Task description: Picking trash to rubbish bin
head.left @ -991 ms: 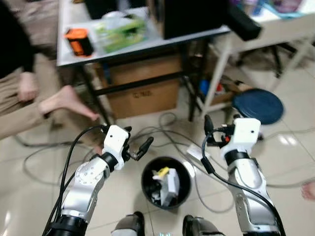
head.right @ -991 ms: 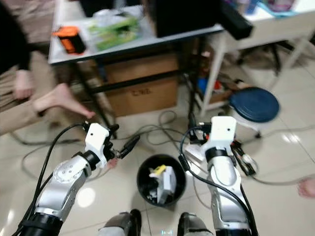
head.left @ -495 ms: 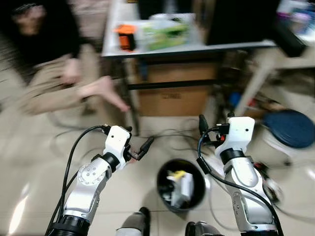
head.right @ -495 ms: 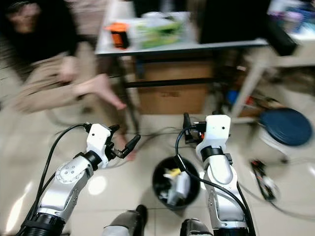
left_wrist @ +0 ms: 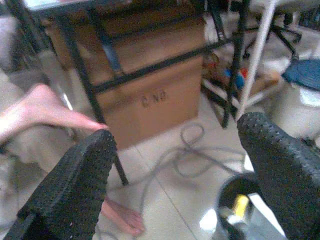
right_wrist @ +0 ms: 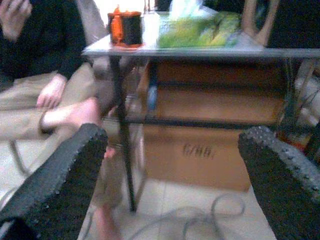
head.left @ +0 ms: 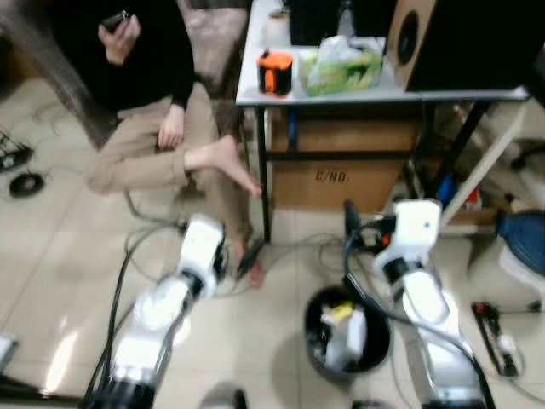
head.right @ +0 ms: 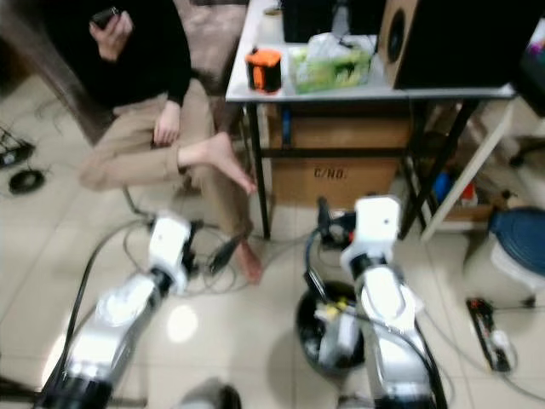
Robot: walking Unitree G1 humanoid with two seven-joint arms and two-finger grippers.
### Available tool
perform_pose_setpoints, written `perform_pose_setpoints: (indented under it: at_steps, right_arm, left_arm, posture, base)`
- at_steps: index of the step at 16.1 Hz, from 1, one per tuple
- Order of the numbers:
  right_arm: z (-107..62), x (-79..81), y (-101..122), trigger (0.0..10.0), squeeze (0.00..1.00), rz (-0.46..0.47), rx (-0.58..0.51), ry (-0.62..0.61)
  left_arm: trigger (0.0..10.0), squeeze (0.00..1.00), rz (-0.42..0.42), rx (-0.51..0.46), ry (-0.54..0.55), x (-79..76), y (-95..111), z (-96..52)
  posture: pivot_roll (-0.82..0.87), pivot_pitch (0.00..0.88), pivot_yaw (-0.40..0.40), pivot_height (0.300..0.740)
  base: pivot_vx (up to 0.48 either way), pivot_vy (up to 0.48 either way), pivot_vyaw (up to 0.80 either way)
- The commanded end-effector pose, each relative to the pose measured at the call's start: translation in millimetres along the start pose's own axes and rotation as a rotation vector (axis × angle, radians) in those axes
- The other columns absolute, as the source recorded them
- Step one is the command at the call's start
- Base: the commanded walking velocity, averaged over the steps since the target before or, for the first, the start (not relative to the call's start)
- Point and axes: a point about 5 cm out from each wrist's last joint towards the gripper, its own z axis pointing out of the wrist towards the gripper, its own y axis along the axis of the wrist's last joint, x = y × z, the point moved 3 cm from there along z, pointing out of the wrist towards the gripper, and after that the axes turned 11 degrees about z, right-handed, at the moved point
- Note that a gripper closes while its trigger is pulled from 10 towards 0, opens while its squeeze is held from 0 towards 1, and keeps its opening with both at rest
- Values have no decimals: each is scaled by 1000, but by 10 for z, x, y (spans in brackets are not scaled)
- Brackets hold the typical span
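Black rubbish bin (head.left: 347, 332) stands upright on the tiled floor (head.left: 60, 281), holding white and yellow trash (head.left: 342, 324). Left gripper (left_wrist: 175, 165) and right gripper (right_wrist: 170, 165) both spread wide, empty, above the floor.

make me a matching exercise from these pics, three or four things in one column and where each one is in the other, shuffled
Things:
1. rubbish bin
2. orange and black item
3. cardboard box
4. blue stool

Places:
A. on the grey table's top, near its left end
B. on the floor under the grey table
C. on the floor between the robot's arms
D. far right, past the white table leg

Pairs: 1-C, 2-A, 3-B, 4-D
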Motion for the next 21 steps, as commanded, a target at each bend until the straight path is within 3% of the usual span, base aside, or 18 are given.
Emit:
perform_pose_setpoints:
  at_steps: [1, 17, 21]
  right_arm:
    - [14, 76, 29, 10000, 0, 8, -7, 31]
    - [4, 83, -9, 10000, 0, 19, 1, 34]
    - [3, 81, -9, 10000, 0, 17, 1, 34]
  left_arm:
    - [10000, 0, 7, 30, 17, 29, -86, -69]
    - [10000, 0, -1, 33, 18, -1, -110, -91]
    - [10000, 0, -8, -43, 34, 30, 91, -59]
  posture:
    - [-23, 138, 47, 740]
    - [-25, 137, 50, 740]
    - [-22, 139, 48, 740]
  base:
    - [0, 0, 756]
    - [0, -26, 756]
    - [0, 0, 756]
